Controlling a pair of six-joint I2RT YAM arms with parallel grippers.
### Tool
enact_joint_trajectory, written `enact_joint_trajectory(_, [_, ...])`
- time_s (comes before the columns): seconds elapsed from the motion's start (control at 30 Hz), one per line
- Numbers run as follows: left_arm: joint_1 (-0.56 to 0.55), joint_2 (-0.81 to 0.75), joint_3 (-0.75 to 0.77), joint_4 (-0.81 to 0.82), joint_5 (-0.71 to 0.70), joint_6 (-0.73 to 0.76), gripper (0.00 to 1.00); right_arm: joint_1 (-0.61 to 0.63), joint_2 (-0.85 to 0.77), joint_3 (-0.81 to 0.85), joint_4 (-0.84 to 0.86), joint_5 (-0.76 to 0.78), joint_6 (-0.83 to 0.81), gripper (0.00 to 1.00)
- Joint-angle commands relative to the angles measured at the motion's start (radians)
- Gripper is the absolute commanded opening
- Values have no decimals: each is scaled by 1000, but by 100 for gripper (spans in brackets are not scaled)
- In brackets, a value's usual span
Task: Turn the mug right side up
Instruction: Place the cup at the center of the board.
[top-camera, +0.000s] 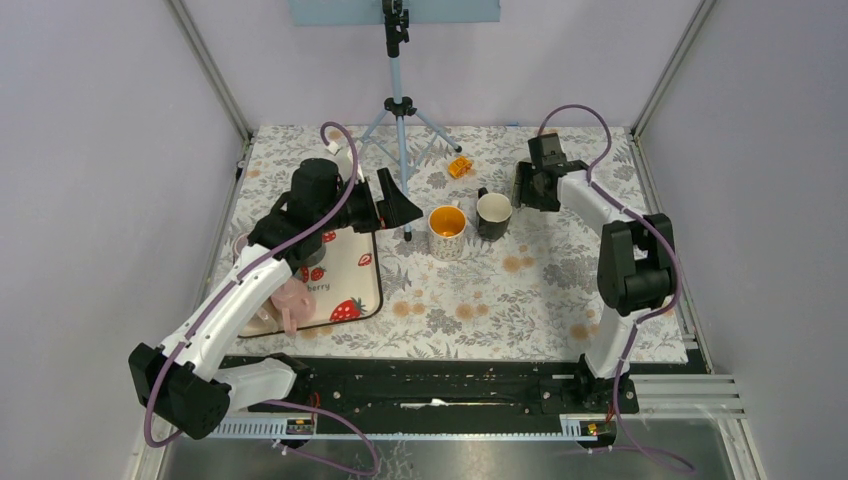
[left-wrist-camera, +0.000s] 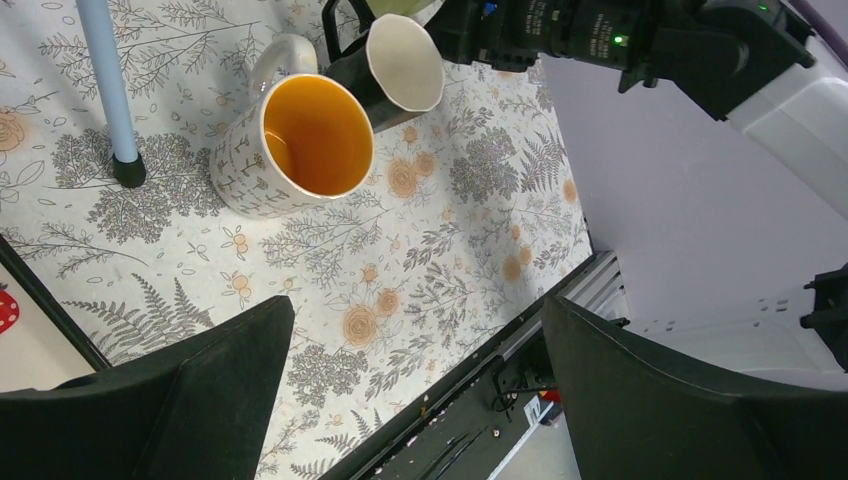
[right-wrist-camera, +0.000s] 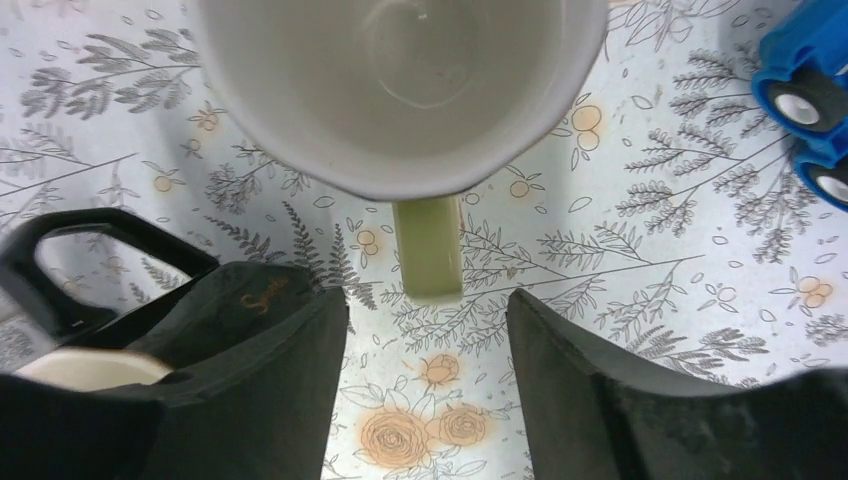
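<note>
Three mugs show, all mouth up. A patterned mug with an orange inside (top-camera: 447, 230) stands mid-table and also shows in the left wrist view (left-wrist-camera: 300, 140). A black mug with a white inside (top-camera: 493, 213) stands right of it, touching or nearly so (left-wrist-camera: 395, 65) (right-wrist-camera: 200, 310). A pale green mug (right-wrist-camera: 420, 90), its handle (right-wrist-camera: 428, 250) pointing at my right gripper, sits under that gripper. My right gripper (right-wrist-camera: 427, 335) (top-camera: 520, 188) is open and empty, just short of the handle. My left gripper (left-wrist-camera: 417, 310) (top-camera: 408, 205) is open and empty, left of the patterned mug.
A tripod (top-camera: 398, 110) stands at the back, one foot (left-wrist-camera: 128, 170) near the patterned mug. A strawberry placemat (top-camera: 345, 280) with a pink item (top-camera: 290, 300) lies left. An orange object (top-camera: 459, 166) and a blue toy car (right-wrist-camera: 805, 95) lie near the back.
</note>
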Motion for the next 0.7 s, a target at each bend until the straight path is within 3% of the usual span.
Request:
enact_joint_trajectory(0.0, [-5,0,-3,20,-27,-3,99,-2,-111,26,-27,40,15,71])
enact_joint_trajectory(0.23, [-5,-8,-7,-20,-89,-9,99,-3,-182,12,-65,78,27,90])
enact_joint_trajectory(0.3, [-4,-13,-9,-45,-118,-11,99,-4,-209,5,-68,83,25,99])
enact_joint_trajectory(0.67, [-2,-49,-42,-306,-431,-128,99,-1,-379,-49,-61,0,31,100])
